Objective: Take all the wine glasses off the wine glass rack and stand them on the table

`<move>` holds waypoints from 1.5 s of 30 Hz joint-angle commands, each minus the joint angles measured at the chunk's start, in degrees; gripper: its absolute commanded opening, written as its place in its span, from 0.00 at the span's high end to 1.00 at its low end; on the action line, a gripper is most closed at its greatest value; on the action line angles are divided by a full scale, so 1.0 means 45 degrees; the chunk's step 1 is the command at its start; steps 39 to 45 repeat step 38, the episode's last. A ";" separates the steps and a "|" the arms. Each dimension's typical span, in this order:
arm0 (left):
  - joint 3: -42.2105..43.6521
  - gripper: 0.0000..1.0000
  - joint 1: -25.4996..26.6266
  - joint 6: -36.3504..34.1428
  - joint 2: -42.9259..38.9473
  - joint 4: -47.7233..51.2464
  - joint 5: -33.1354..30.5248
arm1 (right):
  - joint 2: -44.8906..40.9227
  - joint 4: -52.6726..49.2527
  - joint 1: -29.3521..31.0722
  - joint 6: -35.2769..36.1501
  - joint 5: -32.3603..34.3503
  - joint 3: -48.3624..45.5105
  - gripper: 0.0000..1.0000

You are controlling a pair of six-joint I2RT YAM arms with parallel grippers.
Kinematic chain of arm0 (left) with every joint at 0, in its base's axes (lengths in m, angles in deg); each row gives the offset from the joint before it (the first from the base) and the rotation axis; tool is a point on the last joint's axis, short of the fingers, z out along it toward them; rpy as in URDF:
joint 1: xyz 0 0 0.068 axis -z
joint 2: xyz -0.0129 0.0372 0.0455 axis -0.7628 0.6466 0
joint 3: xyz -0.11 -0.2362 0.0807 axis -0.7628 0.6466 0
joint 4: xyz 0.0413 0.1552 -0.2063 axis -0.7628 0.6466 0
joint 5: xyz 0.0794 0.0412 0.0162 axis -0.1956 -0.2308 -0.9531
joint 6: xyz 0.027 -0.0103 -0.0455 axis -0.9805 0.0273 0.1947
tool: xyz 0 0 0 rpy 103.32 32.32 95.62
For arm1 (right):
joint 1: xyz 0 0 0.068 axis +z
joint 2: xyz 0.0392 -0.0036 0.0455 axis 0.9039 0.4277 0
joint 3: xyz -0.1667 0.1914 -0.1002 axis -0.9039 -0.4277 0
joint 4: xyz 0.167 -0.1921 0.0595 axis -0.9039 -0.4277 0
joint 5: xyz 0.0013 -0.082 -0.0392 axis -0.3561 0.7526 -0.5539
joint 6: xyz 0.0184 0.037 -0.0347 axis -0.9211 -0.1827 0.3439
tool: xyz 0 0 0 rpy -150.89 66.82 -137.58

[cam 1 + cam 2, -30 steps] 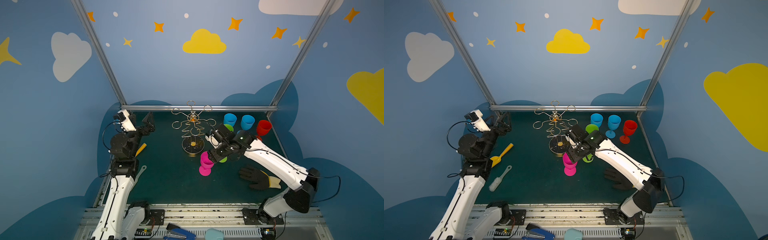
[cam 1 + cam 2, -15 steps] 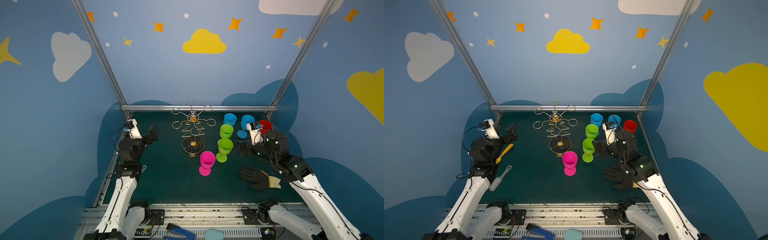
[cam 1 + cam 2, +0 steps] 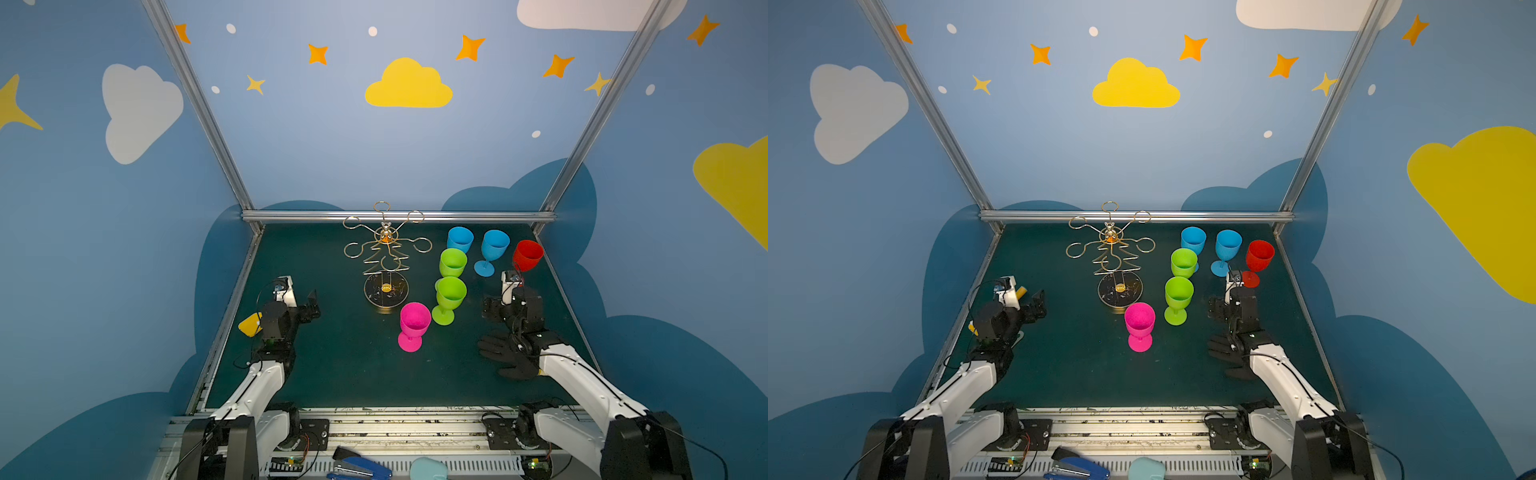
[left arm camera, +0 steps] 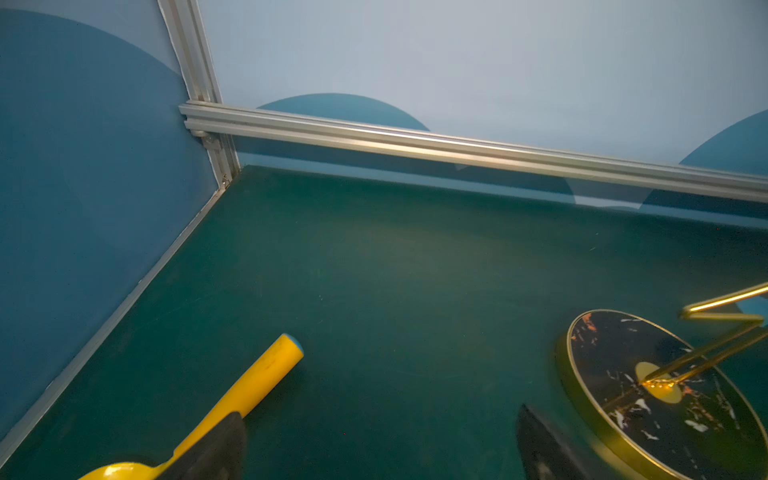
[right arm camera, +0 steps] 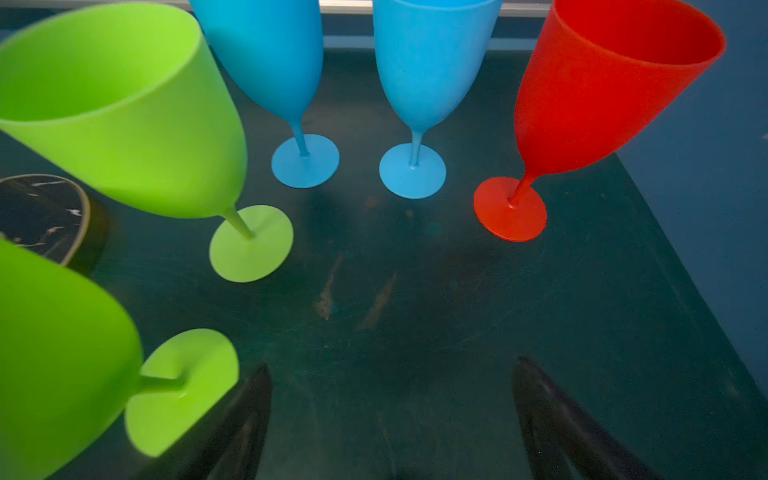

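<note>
With the thin gold wire wine glass rack (image 3: 387, 262) bare and the pink plastic wine glass (image 3: 414, 322) upright on the dark green table (image 3: 340, 365) beside its base, left pincer (image 3: 312, 305) and right pincer (image 3: 491, 309) hang wide and empty, seemingly done.

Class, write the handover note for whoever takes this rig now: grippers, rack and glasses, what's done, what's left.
Left gripper: open, empty, by the yellow scoop.
Right gripper: open, empty, beside the near green glass.
Wine glass rack: upright, back centre, arms bare.
Glasses: pink glass, far green glass, two blue glasses, red glass, all standing on the table.
Done: nothing hangs on the rack.
Left: likely nothing.
</note>
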 commanded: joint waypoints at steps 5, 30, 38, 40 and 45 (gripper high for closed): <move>0.0626 0.00 -0.0259 -0.0227 0.1942 -0.3103 -0.0386 | 0.1865 0.2952 -0.1395 -0.0270 -0.0427 -0.0226 0.11; -0.1344 0.00 -0.0010 -0.0556 0.6036 -0.3526 0.0051 | 0.4399 0.4408 -0.1747 -0.1129 0.0237 0.0071 0.11; -0.1337 0.00 -0.0003 -0.0571 0.6031 -0.3528 0.0011 | 0.4338 0.4441 -0.1676 -0.1098 0.0308 0.0027 0.11; -0.1337 0.00 -0.0003 -0.0571 0.6031 -0.3528 0.0011 | 0.4338 0.4441 -0.1676 -0.1098 0.0308 0.0027 0.11; -0.1337 0.00 -0.0003 -0.0571 0.6031 -0.3528 0.0011 | 0.4338 0.4441 -0.1676 -0.1098 0.0308 0.0027 0.11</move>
